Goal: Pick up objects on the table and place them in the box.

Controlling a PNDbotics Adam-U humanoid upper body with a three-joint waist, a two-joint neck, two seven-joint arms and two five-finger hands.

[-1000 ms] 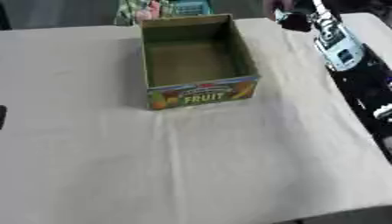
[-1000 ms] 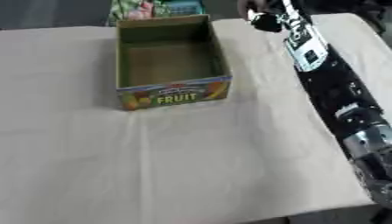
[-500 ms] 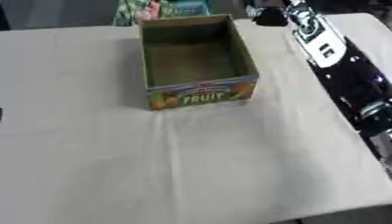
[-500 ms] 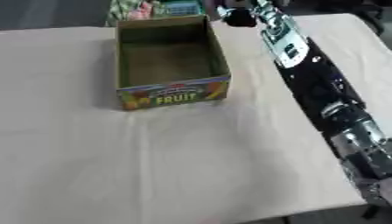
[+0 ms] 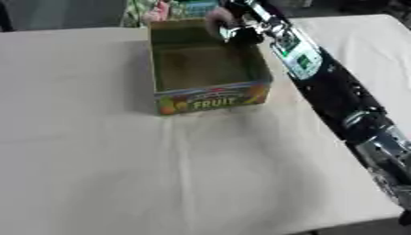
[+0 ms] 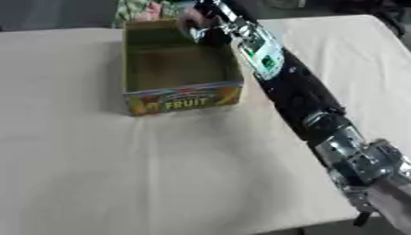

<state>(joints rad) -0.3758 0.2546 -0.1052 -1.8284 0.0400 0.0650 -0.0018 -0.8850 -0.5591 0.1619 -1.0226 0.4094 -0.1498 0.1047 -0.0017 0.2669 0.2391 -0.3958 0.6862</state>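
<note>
An open cardboard box point(image 5: 210, 98) with "FRUIT" printed on its front wall stands at the back middle of the table. I can see its olive floor, with nothing lying on the part that shows. My right arm stretches from the lower right up to the box's far right corner. There my right hand point(image 5: 238, 28) hangs over the rim, its fingers curled round a small pinkish object point(image 5: 216, 18). The picture is blurred there, so the object's shape is unclear. My left hand does not show.
A beige cloth point(image 5: 120, 174) covers the table. Colourful packages point(image 5: 157, 8) stand just behind the box. The table's right edge shows at the upper right and its front edge shows at the lower right.
My right arm has swung to the left, from beyond the box's right side to over its far right corner, carrying the pinkish object. The box has not moved.
</note>
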